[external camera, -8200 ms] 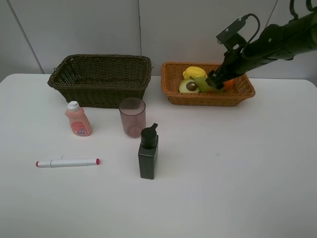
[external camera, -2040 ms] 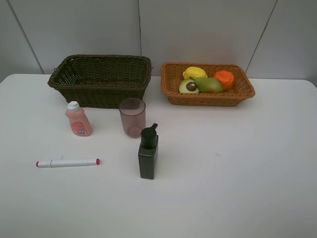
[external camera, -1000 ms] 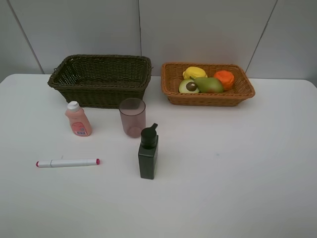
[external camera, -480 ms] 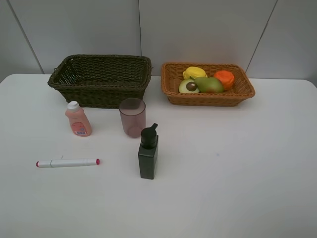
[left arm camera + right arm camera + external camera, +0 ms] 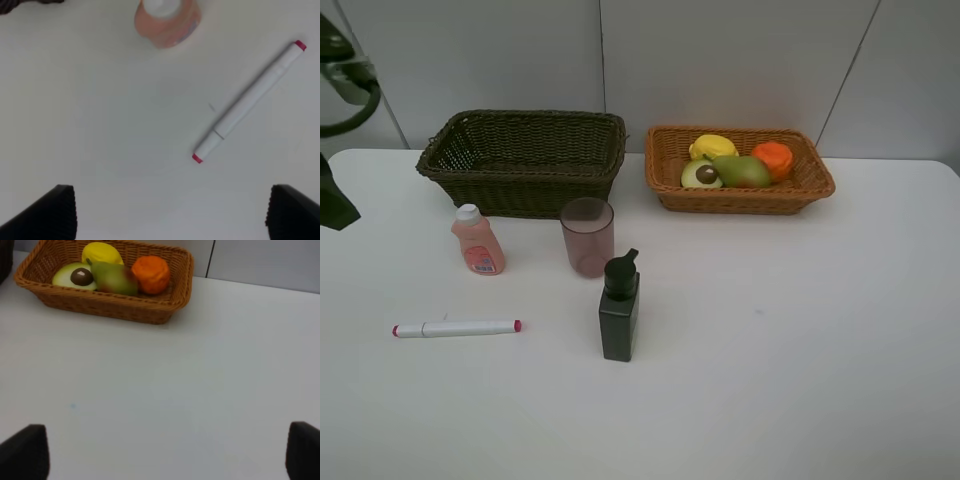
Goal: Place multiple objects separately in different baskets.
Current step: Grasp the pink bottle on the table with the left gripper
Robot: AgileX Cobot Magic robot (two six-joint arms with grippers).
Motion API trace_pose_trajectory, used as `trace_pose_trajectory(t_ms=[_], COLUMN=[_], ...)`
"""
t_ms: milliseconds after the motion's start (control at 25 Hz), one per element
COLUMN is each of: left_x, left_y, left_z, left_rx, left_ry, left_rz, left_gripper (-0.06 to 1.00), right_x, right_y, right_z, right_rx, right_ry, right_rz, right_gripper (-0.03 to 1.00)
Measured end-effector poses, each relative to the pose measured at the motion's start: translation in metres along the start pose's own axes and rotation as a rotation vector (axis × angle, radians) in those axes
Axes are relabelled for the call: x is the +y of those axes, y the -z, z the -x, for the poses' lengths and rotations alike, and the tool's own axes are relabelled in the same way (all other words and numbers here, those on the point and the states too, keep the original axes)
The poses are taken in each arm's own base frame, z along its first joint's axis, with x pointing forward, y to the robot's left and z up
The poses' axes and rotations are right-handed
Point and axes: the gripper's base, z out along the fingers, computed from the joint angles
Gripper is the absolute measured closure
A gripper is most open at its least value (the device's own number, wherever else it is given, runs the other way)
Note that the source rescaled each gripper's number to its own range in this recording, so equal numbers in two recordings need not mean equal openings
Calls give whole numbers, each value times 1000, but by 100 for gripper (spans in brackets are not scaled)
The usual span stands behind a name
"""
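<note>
Left gripper had just entered from the left, spread wide and empty, over the marker and pink bottle on the tabletop. Dark basket showed nothing inside; tan basket held the fruit. Right gripper was also wide and empty. Non-fruit sorting looked next.

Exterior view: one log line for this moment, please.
fruits: in tan basket; marker, pink bottle, cup, pump bottle: on table; left claw: open, empty; right claw: open, empty
</note>
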Motion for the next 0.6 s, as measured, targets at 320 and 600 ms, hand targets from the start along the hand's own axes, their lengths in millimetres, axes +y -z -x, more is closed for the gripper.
trace_pose_trajectory(t_ms=[320, 600], left_x=[-2, -1], left_y=[-39, -74], left_z=[52, 80], left_rx=[49, 141], left_ry=[-283, -463], left_rz=[-66, -59], left_gripper=[-6, -6], right_x=[0, 0], right_y=[0, 0], right_z=[0, 0], right_rx=[0, 0], right_ry=[0, 0], right_rz=[0, 0], right_gripper=[-3, -3])
